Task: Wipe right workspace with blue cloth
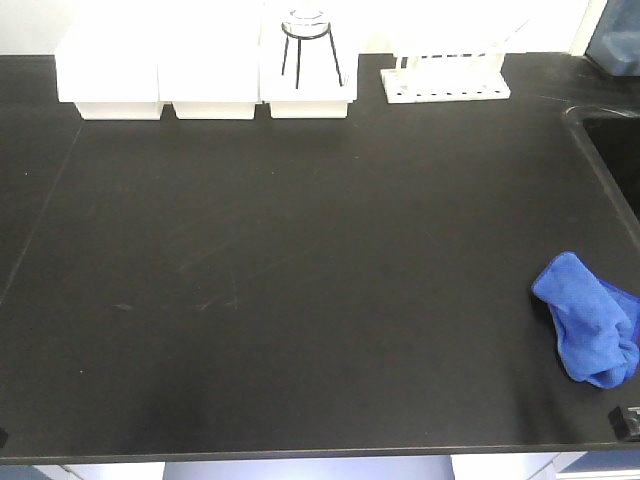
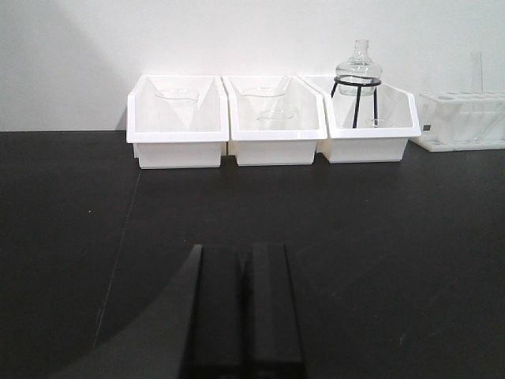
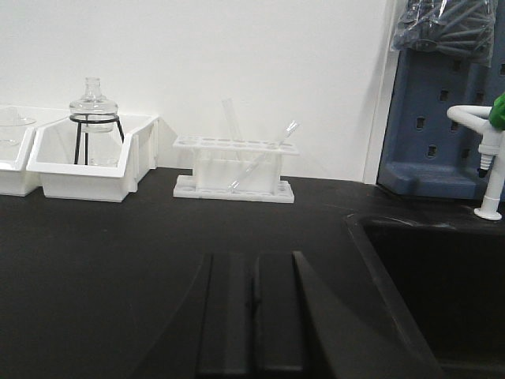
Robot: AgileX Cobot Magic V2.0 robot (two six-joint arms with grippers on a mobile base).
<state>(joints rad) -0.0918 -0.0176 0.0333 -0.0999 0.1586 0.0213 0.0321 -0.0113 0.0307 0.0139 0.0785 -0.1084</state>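
The blue cloth [image 1: 590, 320] is being left crumpled at the front right of a black benchtop [image 1: 300, 260], near the sink [image 1: 615, 150]. The left gripper [image 2: 244, 264], facing three white bins [image 2: 272, 130], and the right gripper [image 3: 253, 268], facing a test-tube rack [image 3: 234, 170], are being held pressed together, touching nothing.

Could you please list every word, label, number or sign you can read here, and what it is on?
No legible text in any view.
The white bins, test tube rack and blue cloth show no print.
A small dark mark at the rack's left end, left wrist view: too small to read.
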